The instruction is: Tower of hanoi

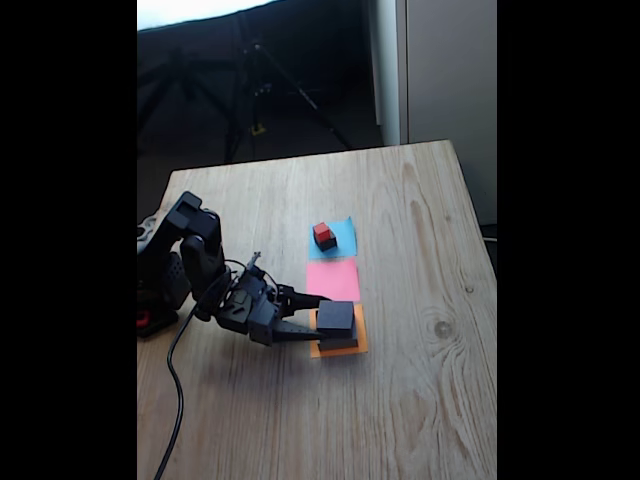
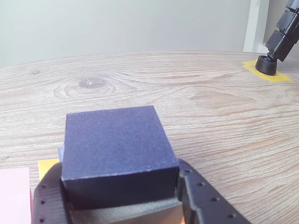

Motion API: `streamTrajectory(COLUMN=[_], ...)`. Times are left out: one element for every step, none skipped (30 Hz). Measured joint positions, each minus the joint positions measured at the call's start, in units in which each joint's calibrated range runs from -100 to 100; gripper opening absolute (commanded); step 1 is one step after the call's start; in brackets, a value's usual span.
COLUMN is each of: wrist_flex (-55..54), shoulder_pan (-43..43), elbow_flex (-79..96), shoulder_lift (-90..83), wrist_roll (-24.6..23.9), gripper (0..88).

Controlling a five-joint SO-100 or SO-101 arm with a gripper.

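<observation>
Pale wood counter (image 1: 420,400) runs wide and bare to the right and toward the near edge in the fixed view, with dark floor and tripod legs beyond its far edge. At the left edge sits the arm (image 1: 190,265), its cable trailing down toward the near edge.

3 paper squares lie in a line near the middle: blue paper (image 1: 345,238) farthest, pink paper (image 1: 335,280) in between, orange paper (image 1: 345,347) nearest. On the orange one rests the large flat grey block (image 1: 340,343), its rim showing under the medium black block (image 1: 335,318) (image 2: 117,149) stacked on top. The gripper (image 1: 318,320) (image 2: 119,198) reaches in from the left, and in the wrist view its 2 fingers (image 2: 201,196) stand on either side of the medium black block, closed against its sides.

On the blue paper the small black cube (image 1: 326,243) carries the tiniest red cube (image 1: 321,231), well apart from the gripper. Pink paper lies bare between the 2 stacks.
</observation>
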Motion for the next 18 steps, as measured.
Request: streamTrajectory(wrist_flex=[0.0,0.0,0.0,0.0,0.0,0.0,0.0,0.0,0.0,0.0,0.0,0.0,0.0,0.0,0.0,0.0,0.0,0.0], shoulder_pan=[0.0,0.0,0.0,0.0,-0.1,-0.5,-0.9,-1.3,-1.7,-2.0,-2.4,-2.8,-3.1,-3.3,-3.5,-3.8,-3.9,-4.1], elbow_flex=[0.0,0.0,0.0,0.0,0.1,0.1,0.3,1.0,1.6,2.3,2.8,3.5,3.9,4.5,5.0,5.6,6.0,6.3], shoulder_lift=[0.0,0.0,0.0,0.0,0.0,0.0,-0.2,-0.6,-1.1,-1.8,-2.6,-3.2,-3.8,-4.4,-5.0,-5.6,-6.0,-6.4], wrist_roll=[0.0,0.0,0.0,0.0,0.0,0.0,0.0,0.0,0.0,0.0,0.0,0.0,0.0,0.0,0.0,0.0,0.0,0.0], gripper=[7.4,7.4,7.4,7.3,7.2,6.8,6.3,0.2,0.2,0.2,0.2,0.2,0.2,0.2,0.2,0.2,0.2,0.2])
